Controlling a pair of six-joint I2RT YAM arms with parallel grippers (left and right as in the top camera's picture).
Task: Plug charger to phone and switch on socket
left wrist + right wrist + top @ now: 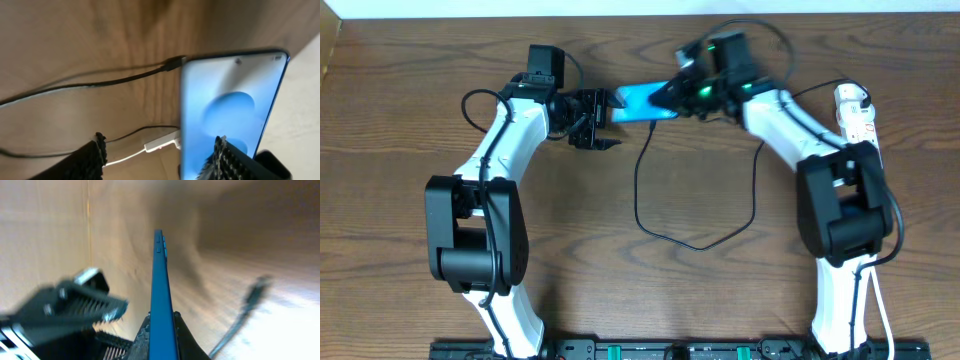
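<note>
Overhead straight down on table, wrist views close, low, all three sharing the phone

— What is lying on the table?
— The brown wooden top is carrying the charger. Its thin black cable is looping across the middle, running toward the near edge and curving back.
— Anything else?
— The socket is lying at the far right, only partly showing, well apart from that loop.
</note>
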